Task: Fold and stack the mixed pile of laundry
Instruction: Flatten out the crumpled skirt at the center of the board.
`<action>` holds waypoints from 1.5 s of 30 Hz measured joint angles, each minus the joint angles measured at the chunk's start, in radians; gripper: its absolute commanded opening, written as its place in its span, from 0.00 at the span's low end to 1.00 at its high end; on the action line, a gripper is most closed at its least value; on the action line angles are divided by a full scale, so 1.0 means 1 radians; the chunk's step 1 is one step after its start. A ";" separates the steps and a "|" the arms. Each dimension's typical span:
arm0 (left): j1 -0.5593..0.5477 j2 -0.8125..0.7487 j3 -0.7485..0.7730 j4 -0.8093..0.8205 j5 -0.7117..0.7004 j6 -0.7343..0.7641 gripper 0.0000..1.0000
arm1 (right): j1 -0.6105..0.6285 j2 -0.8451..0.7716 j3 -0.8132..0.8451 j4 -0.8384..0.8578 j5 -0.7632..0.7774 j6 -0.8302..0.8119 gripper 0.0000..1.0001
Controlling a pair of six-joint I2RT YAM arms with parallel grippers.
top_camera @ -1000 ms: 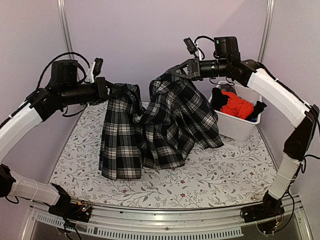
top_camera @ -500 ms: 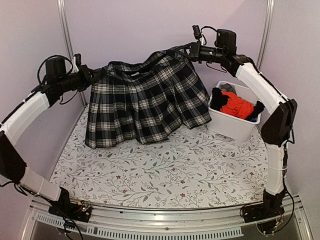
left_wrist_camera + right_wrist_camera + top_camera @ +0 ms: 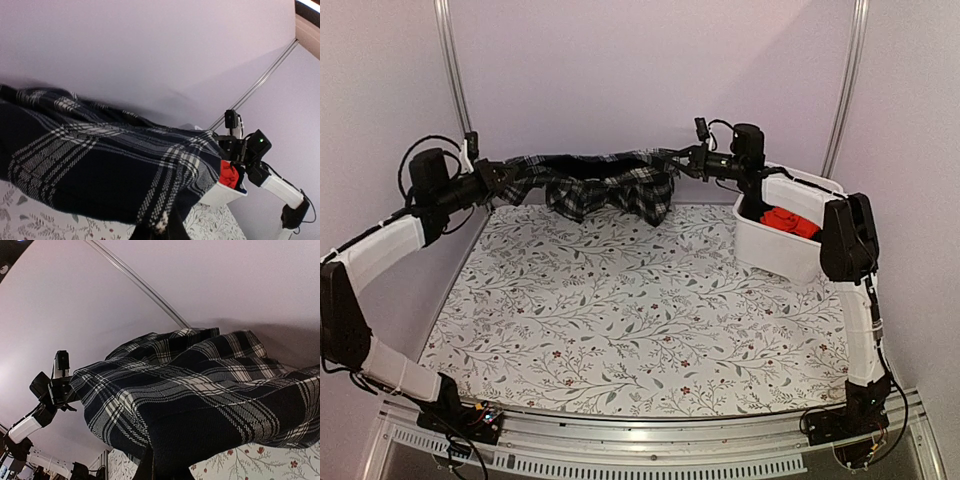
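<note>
- The left claw (image 3: 503,177) is clenched on one end of the plaid garment (image 3: 605,190), at 10 o'clock over the surface (image 3: 640,320).
- The right claw (image 3: 682,160) grips its other end, at 1 o'clock.
- The garment sags between them along the far edge, at 12 o'clock.
- An orange-red garment (image 3: 788,220) lies in the white bin (image 3: 775,250) at 2 o'clock.

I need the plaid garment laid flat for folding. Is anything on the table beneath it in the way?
Nothing visible. The plaid garment hangs stretched above the far edge of the floral tablecloth, which is bare beneath it. The white bin stands off to its right.
</note>
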 measured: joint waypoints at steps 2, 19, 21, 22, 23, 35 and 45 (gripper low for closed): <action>0.000 -0.082 -0.214 0.074 -0.002 -0.018 0.00 | 0.010 -0.067 -0.180 0.024 -0.007 -0.041 0.00; -0.101 -0.553 -0.691 -0.185 -0.091 -0.150 0.00 | 0.073 -0.499 -1.077 0.088 -0.036 -0.149 0.00; -0.113 -0.586 -0.602 -0.245 -0.105 -0.132 0.00 | 0.078 -0.545 -1.035 0.060 -0.029 -0.147 0.00; -0.115 -0.600 -0.562 -0.262 -0.107 -0.123 0.00 | 0.082 -0.566 -1.006 0.043 -0.023 -0.150 0.00; -0.119 -0.616 -0.486 -0.279 -0.108 -0.107 0.00 | 0.086 -0.587 -0.972 0.023 -0.019 -0.153 0.00; -0.179 -0.588 -0.209 -0.325 -0.107 -0.053 0.00 | 0.122 -0.771 -0.676 -0.162 0.059 -0.208 0.00; -0.098 0.032 0.137 -0.261 -0.089 -0.015 0.00 | 0.060 -0.198 -0.003 -0.330 0.067 -0.215 0.00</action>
